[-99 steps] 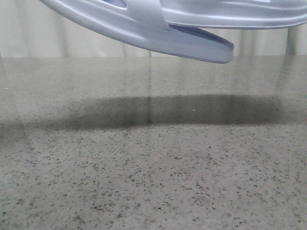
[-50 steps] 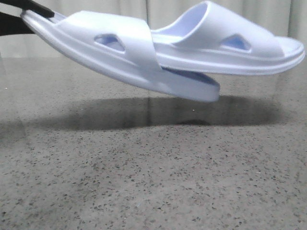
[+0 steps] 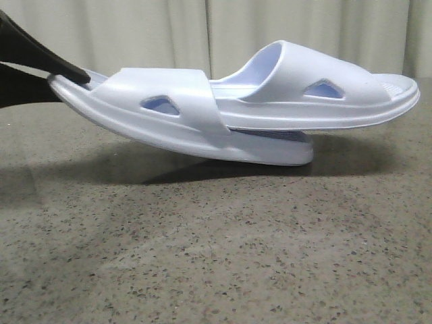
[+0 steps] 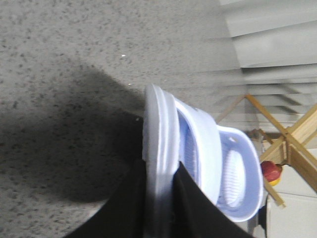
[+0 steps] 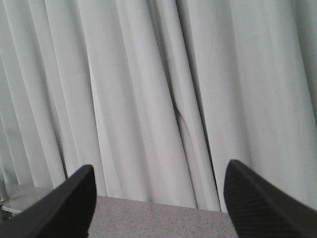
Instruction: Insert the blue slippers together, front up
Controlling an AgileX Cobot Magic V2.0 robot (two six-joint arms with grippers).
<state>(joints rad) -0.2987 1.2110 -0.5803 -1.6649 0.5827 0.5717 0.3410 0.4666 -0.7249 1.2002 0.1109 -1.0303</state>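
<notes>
Two pale blue-white slippers are nested together. In the front view the near slipper [image 3: 169, 121] lies tilted, its heel end touching the table at the right and its toe raised at the left. The second slipper [image 3: 317, 94] is pushed through its strap and sticks out to the right. My left gripper [image 3: 64, 71] is shut on the near slipper's toe edge. The left wrist view shows its black fingers [image 4: 190, 203] clamping that slipper's sole [image 4: 159, 144], with the other slipper [image 4: 240, 173] beyond. My right gripper [image 5: 158, 198] is open and empty, facing the curtain.
The speckled grey stone table [image 3: 216, 256] spreads across the front view. A pale pleated curtain [image 5: 148, 89] hangs behind the table. In the left wrist view a wooden frame [image 4: 287, 139] and a red-yellow object [image 4: 270, 172] stand off the table's side.
The nested slippers have come down from the top of the front view until the near slipper's heel end rests on the table. The left gripper came down with them.
</notes>
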